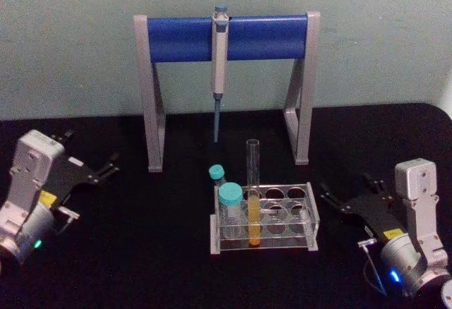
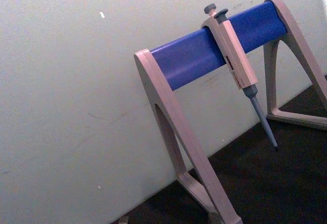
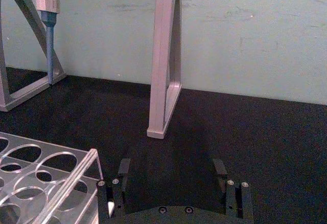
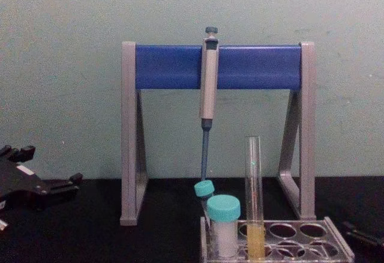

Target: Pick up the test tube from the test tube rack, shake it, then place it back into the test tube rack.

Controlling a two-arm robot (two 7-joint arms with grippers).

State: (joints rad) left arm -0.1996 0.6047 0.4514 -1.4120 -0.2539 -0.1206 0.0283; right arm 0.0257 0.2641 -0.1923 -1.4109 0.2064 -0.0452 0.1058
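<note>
Test tube stands upright in the near row of the clear rack, beside two teal-capped vials; right claw rests on the table to the rack's right, open and empty; left claw sits far left, also open.

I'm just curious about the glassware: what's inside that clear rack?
The rack holds the tall test tube with yellow-orange liquid at its bottom, and two teal-capped vials beside it. The other holes look empty. The vials' contents can't be made out.

Pale green wall, black tabletop
</note>
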